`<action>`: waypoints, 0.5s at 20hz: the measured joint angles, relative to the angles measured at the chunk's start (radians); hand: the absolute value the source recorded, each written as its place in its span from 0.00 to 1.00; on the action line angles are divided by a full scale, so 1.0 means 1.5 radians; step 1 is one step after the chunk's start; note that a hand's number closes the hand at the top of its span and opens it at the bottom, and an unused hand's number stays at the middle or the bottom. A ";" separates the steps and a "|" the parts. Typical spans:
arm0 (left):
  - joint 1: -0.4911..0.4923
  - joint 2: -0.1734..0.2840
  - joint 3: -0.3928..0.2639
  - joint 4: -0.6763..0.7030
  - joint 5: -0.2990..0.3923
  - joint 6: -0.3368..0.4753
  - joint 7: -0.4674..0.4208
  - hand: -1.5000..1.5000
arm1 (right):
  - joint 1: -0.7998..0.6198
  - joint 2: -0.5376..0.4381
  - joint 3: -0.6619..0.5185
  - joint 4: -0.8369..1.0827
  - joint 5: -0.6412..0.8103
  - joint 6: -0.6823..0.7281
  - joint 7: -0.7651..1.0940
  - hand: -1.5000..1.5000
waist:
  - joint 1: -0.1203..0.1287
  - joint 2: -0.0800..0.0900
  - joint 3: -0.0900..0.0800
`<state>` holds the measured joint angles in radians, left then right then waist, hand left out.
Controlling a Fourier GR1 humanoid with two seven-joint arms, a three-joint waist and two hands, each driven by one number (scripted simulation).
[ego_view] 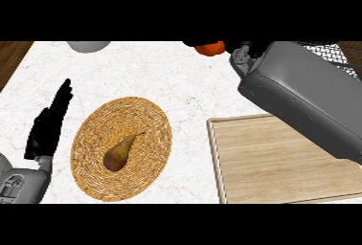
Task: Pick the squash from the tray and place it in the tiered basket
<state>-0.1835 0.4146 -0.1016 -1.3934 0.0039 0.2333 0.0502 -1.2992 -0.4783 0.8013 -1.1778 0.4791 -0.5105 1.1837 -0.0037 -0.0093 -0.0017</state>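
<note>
So the right hand [225,47] was way out at the far edge of the view, and honestly most of it was hidden behind its own big grey forearm [304,95]; what did show was dark fingers curled round something orange-red, which I took to be the squash [210,48]. It sat right at the top of the view, held up off the surface as far as I could judge, just left of the dark wire mesh of the tiered basket [332,52] poking out at the far right corner. The wooden tray [283,162] at the near right had nothing on the part I could see, so my read was that the pick was done and the carry was mostly done too. What was left looked like the last bit: getting it over the basket and letting go, and I couldn't tell which tier it would end up in since the arm covered most of the basket. The left hand [50,124] was just resting at the left side, fingers straight and together, pointing away. Between them a woven round mat [92,143] lay on the white marble surface [170,76] with a brownish pear [120,152] on it, and a grey rounded thing [89,46] peeked in at the far edge, left of centre.
</note>
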 measured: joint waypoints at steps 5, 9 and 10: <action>0.006 -0.004 0.005 -0.004 -0.004 -0.005 -0.004 0.50 | 0.004 -0.041 -0.061 -0.011 -0.043 0.037 -0.035 1.00 | 0.000 0.003 0.001; 0.015 -0.009 0.005 -0.018 -0.010 -0.007 -0.002 0.50 | 0.010 -0.065 -0.092 0.014 -0.059 0.080 -0.082 1.00 | 0.003 0.004 0.001; 0.009 -0.010 0.005 -0.015 -0.012 -0.009 0.002 0.50 | 0.011 -0.065 -0.095 0.028 -0.056 0.089 -0.095 1.00 | 0.004 0.005 0.001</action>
<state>-0.1706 0.3989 -0.0947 -1.4155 -0.0141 0.2203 0.0531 -1.2825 -0.5751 0.6583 -1.1365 0.3946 -0.3771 1.0410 0.0023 -0.0018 -0.0005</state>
